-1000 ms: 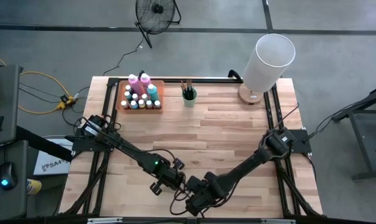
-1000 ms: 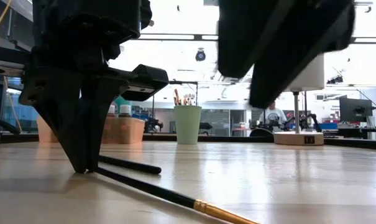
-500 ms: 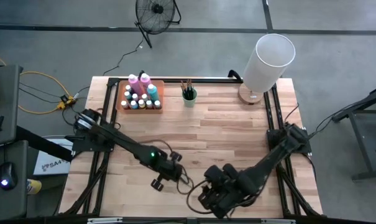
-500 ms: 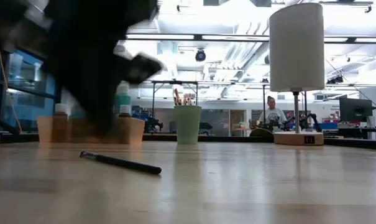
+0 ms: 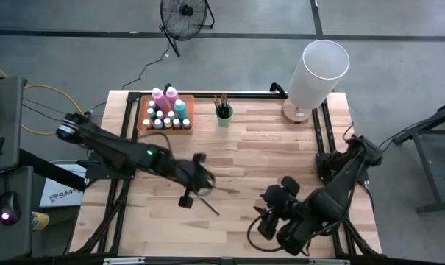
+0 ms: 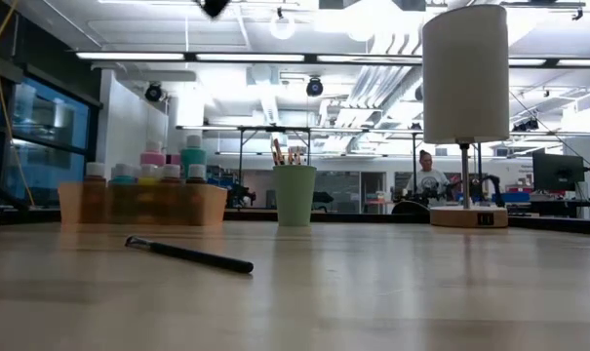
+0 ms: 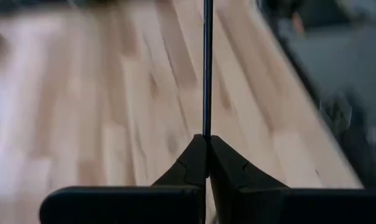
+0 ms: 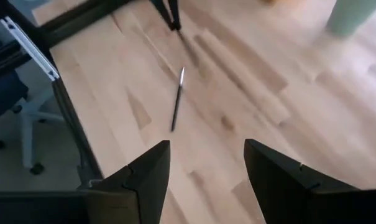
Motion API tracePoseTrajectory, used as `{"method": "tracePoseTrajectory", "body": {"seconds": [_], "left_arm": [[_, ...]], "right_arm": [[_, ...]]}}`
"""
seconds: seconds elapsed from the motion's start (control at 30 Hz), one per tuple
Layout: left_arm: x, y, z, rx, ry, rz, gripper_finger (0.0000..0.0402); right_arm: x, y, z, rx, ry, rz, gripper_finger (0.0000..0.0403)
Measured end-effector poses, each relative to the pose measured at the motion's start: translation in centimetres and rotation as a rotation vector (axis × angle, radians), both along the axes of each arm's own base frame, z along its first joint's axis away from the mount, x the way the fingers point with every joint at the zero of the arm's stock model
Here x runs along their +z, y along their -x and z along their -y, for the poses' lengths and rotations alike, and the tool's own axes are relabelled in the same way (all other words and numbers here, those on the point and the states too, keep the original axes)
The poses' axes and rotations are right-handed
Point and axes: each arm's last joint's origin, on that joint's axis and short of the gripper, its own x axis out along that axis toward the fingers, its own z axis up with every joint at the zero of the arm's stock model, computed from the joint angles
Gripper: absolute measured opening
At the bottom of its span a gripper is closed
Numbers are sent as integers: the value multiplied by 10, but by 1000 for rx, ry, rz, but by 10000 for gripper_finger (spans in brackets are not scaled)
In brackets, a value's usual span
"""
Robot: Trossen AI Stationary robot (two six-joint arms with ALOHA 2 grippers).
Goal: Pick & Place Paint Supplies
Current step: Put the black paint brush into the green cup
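Observation:
My left gripper point(image 7: 206, 142) is shut on a thin dark brush point(image 7: 207, 74), raised above the table's middle left point(image 5: 207, 180). A second dark brush point(image 5: 209, 205) lies flat on the wood near it, also visible in the low view point(image 6: 187, 253) and the right wrist view point(image 8: 177, 99). My right gripper point(image 8: 206, 163) hangs open and holds nothing, above the near right part of the table point(image 5: 270, 215). The small paint bottles and the taller pink and blue ones stand in the orange tray point(image 5: 165, 114). More brushes stand in the green cup point(image 5: 223, 113). My left gripper pinches the brush's dark handle point(image 7: 207, 127) between its two fingertips. The brush runs on straight ahead of the fingers, in line with them, and is lifted clear of the table. Which end of it is held, I cannot tell.
A white lamp point(image 5: 318, 70) stands at the far right corner, its base point(image 6: 468, 215) on the table. The tray point(image 6: 143, 205) and cup point(image 6: 295, 195) sit along the far edge. Bare wood lies between them and the arms. A person sits in the room beyond.
My left gripper has risen and gone toward the far edge, lifting one brush off the table. The other brush has stayed where it lay. My right gripper has risen and drawn back toward the table's right edge.

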Motion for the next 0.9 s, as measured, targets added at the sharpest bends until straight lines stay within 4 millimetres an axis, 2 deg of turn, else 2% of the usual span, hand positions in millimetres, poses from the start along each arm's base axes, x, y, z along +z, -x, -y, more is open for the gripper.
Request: {"method": "tracePoseTrajectory", "body": {"seconds": [0.17, 0.3, 0.43, 0.6, 0.73, 0.9], "left_arm": [[43, 19, -16, 88, 71, 226, 0], [71, 31, -27, 139, 113, 392, 0], [89, 40, -39, 177, 126, 514, 0], [100, 39, -57, 164, 107, 611, 0], [104, 36, -74, 148, 99, 651, 0], [108, 37, -87, 86, 99, 685, 0]], "right_arm": [[12, 0, 12, 37, 184, 71, 199], [21, -14, 28, -22, 331, 166, 204], [43, -33, 49, -39, 359, 264, 222], [76, -60, 75, -17, 477, 412, 242], [100, -72, 97, -20, 550, 519, 243], [109, -75, 119, -59, 594, 532, 237]]}}
